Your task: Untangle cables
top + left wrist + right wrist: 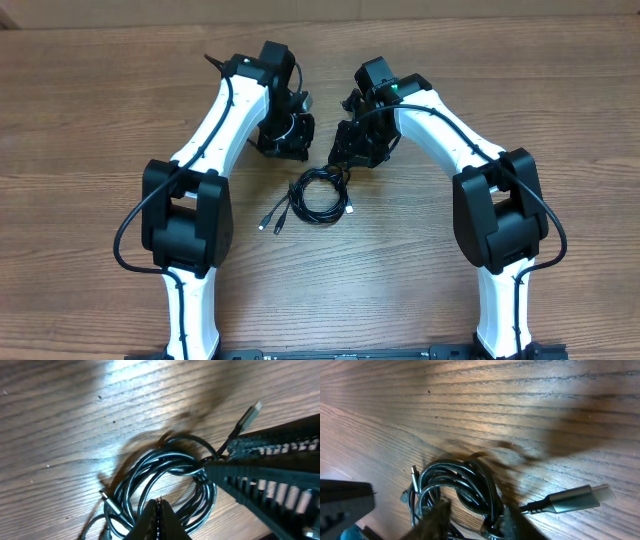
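The cables [320, 195] are thin black cords wound into a loose coil on the wood table between my two arms, with plug ends trailing to the left [268, 222]. My left gripper [159, 504] is shut with nothing in it, hovering over the coil [165, 472]. My right gripper [476, 516] is open, its blurred fingers [439, 516] straddling several strands at the coil's edge [460, 480]. A silver-tipped plug [580, 497] lies just right of it. In the overhead view the left gripper [297, 150] and right gripper [348, 158] sit just behind the coil.
In the left wrist view the right gripper's ribbed finger [270, 480] reaches in from the right to the coil, with a plug [250, 414] above it. The left gripper's dark body [342, 505] shows at the right wrist view's left edge. Bare wood table [450, 60] surrounds everything.
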